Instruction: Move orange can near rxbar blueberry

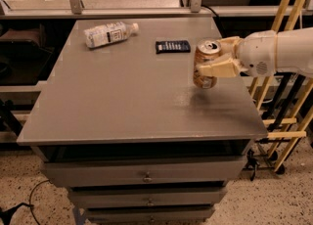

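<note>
While above table [122,97], jaws clasp orange can [203,56]

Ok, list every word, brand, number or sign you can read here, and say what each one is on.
No text here can be read.
Clear bottle: white label with a dark patch, print too blurred.
Rxbar blueberry: rows of light print, too small.
Orange can: pale label patches, unreadable; the tool is clamped on it at the right side of the table.
</note>
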`<state>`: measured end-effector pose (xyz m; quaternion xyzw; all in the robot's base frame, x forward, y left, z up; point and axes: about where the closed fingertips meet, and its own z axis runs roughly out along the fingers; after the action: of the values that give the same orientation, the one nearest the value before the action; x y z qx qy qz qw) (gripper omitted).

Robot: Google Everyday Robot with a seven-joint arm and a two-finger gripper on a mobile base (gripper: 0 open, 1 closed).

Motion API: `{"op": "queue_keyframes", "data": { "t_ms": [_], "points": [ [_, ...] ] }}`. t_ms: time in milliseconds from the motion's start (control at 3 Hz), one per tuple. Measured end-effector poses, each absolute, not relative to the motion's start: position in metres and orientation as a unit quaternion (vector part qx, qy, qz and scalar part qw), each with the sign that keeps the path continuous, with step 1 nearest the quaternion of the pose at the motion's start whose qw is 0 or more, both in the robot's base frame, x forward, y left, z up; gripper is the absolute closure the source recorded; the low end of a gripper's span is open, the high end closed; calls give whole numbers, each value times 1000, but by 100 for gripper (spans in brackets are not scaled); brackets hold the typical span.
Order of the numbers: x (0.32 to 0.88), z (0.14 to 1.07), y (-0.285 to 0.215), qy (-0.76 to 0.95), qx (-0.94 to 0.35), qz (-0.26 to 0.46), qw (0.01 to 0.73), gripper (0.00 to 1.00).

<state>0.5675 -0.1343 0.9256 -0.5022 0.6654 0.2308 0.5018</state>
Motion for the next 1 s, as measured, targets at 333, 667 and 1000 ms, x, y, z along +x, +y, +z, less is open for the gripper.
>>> {"op": "queue_keyframes", "data": {
  "t_ms": [333, 667, 1000],
  "points": [
    [593, 931, -127, 665, -492, 234, 510, 100],
    [626, 932, -120, 668, -478, 234, 519, 100],
    [653, 929, -113, 677, -455, 233, 529, 100]
  ]
}}
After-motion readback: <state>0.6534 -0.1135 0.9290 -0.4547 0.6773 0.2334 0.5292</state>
